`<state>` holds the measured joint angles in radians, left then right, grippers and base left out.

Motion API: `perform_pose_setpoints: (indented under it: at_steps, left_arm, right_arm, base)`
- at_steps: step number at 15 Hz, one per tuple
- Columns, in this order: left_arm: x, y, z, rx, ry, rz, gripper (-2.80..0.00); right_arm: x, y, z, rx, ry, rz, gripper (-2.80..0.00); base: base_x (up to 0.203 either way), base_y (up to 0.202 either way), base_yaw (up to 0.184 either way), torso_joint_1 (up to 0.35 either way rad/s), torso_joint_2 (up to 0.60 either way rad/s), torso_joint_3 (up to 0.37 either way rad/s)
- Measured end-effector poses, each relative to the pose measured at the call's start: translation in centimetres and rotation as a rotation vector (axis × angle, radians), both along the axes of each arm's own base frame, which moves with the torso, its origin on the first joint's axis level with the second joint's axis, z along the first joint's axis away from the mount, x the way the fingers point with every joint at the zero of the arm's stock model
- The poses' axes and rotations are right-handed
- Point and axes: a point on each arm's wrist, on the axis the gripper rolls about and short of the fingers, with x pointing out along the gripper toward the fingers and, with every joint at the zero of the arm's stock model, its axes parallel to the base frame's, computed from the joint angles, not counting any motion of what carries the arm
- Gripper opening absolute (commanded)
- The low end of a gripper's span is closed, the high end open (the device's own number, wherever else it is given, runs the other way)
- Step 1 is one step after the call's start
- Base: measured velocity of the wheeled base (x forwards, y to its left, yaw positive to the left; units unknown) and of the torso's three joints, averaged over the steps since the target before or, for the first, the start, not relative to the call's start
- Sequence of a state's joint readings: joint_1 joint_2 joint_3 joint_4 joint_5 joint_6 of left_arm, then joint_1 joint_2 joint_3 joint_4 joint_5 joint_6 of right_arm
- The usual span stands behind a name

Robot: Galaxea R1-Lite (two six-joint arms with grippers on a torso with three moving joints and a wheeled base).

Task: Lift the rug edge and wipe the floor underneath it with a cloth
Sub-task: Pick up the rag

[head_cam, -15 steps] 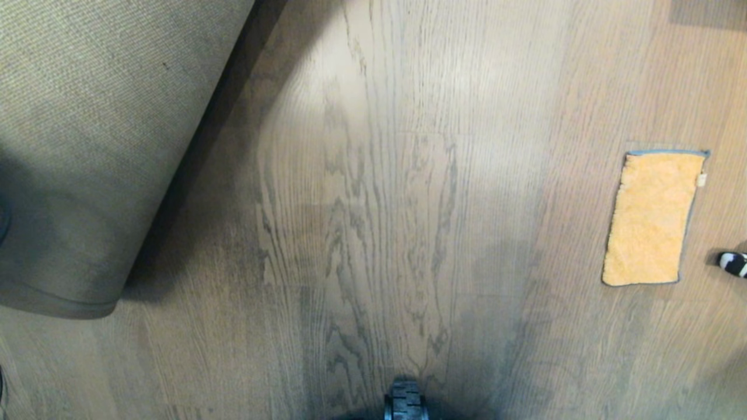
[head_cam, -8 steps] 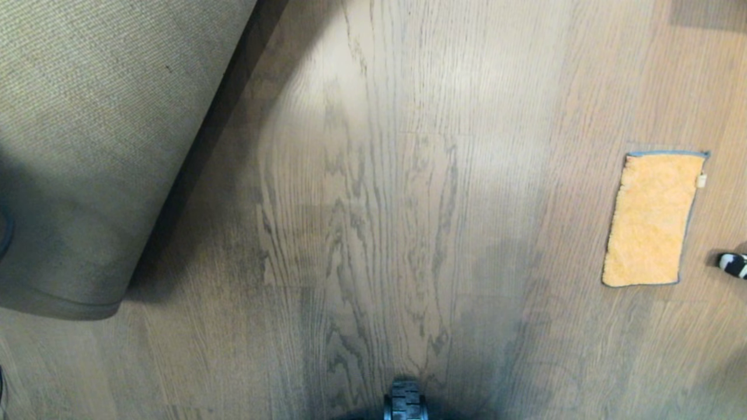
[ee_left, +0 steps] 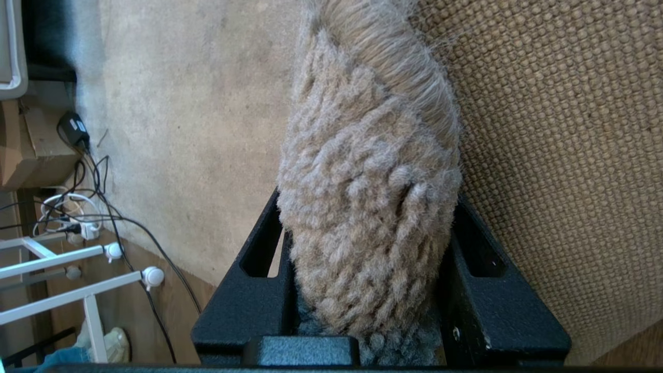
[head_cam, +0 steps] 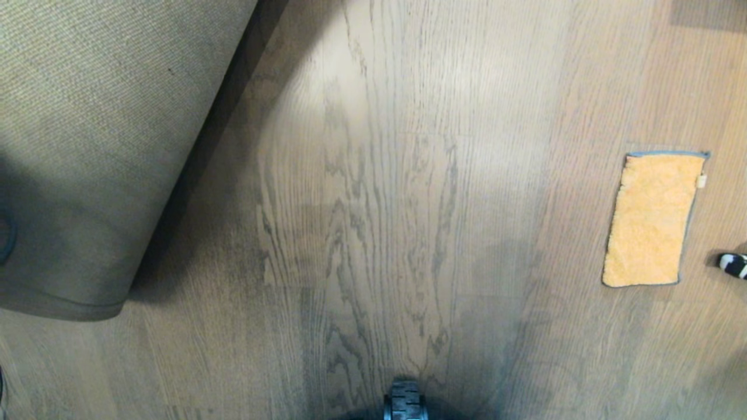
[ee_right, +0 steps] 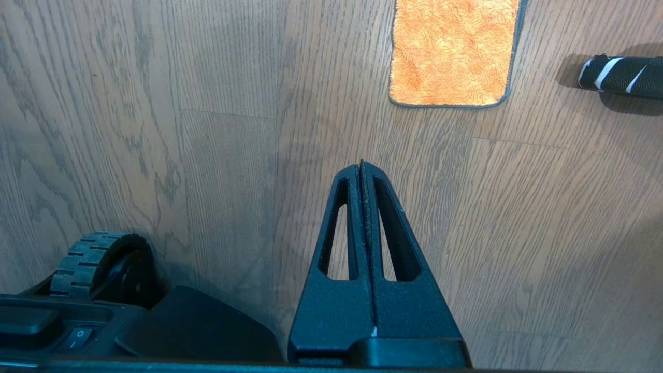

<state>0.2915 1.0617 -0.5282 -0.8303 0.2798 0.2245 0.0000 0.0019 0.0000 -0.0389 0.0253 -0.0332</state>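
The rug edge is pinched between the black fingers of my left gripper, which is shut on the thick pile. Its coarse tan woven backing faces up beside it. In the head view the lifted rug shows that backing at the upper left, above the bare wood-grain floor. The orange cloth lies flat on the floor at the right. My right gripper hangs shut and empty above the floor, short of the cloth.
A black-and-white striped object lies just right of the cloth. The base's front wheel shows at the bottom centre. Beyond the rug, the left wrist view shows cables with a plug strip and a white rack.
The lifted rug flap has crept very slightly to the right. The cloth, the striped object and the right gripper have not moved.
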Motion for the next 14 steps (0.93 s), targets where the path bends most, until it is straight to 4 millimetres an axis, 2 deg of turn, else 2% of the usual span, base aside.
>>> perform_pose_setpoints:
  at_steps: [10,14]
  left_arm:
    - [0.3,-0.3,-1.5,-0.018,0.064,-0.025,-2.8]
    - [1.0,-0.4,-1.8,-0.022,0.081,-0.039,-2.8]
  right_arm:
    - [0.0,0.0,0.0,-0.021,0.004,-0.003,-2.8]
    - [0.3,0.0,-0.1,-0.099,0.054,0.004,-2.8]
  base:
    - [0.0,0.0,0.0,0.0,0.0,0.0]
    - [0.0,0.0,0.0,0.0,0.0,0.0]
